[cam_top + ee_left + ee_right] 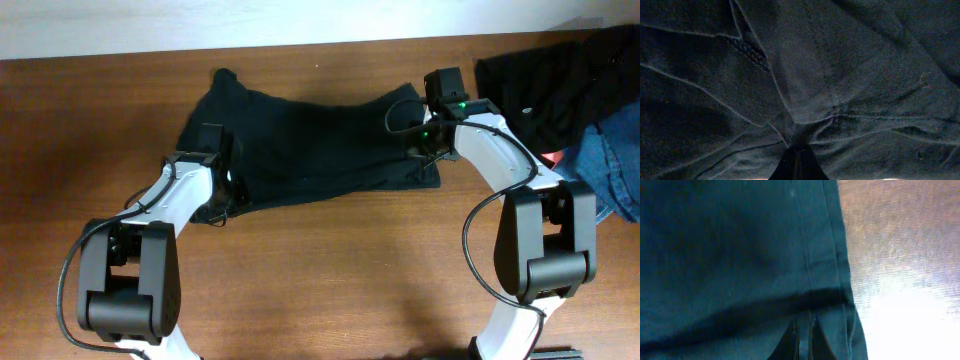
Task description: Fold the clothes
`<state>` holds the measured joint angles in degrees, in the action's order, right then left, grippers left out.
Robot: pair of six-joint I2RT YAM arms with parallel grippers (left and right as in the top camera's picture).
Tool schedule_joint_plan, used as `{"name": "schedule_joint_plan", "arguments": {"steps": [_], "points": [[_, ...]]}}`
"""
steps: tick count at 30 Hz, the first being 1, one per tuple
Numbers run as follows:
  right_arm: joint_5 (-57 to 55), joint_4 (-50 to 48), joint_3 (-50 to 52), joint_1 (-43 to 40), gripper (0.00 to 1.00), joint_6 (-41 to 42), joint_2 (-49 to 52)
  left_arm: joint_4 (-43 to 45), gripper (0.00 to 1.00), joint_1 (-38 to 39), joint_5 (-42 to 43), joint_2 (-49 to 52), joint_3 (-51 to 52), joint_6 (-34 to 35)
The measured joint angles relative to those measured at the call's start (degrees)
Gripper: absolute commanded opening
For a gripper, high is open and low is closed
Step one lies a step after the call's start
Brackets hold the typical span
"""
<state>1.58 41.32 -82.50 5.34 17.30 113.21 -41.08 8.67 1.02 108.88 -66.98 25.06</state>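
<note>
The soft black short-sleeved T-shirt lay rumpled on the brown wooden bench. The left gripper was clamped shut on its fabric; the right gripper was shut but empty above it. Lifting evenly once both hold it, cloth taut, would probably give a straight fold.

no text, label, brand mark or number legible in any view; black t-shirt fabric shows no print.

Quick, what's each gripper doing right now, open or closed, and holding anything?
Left gripper: closed, pinching the black T-shirt.
Right gripper: closed above the black T-shirt, holding nothing.
</note>
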Motion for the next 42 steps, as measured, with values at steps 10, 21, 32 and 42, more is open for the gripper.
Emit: {"name": "schedule_joint_plan", "arguments": {"steps": [10, 21, 32, 42], "points": [[4.22, 6.91, 0.00, 0.07, 0.78, -3.15, 0.00, -0.04, 0.01, 0.00, 0.00, 0.00, 0.00, 0.00], [4.28, 6.12, 0.00, 0.79, 0.64, -8.17, 0.00, -0.57, 0.01, 0.00, 0.00, 0.00, 0.00, -0.02], [3.65, 3.50, 0.00, 3.13, 0.59, -9.68, 0.04, -0.72, 0.01, 0.00, 0.00, 0.00, 0.00, -0.02], [2.75, 2.43, 1.40, 3.39, 0.52, -9.86, 0.92, -0.72, 0.01, 0.00, -0.02, 0.00, 0.00, -0.02]]}}
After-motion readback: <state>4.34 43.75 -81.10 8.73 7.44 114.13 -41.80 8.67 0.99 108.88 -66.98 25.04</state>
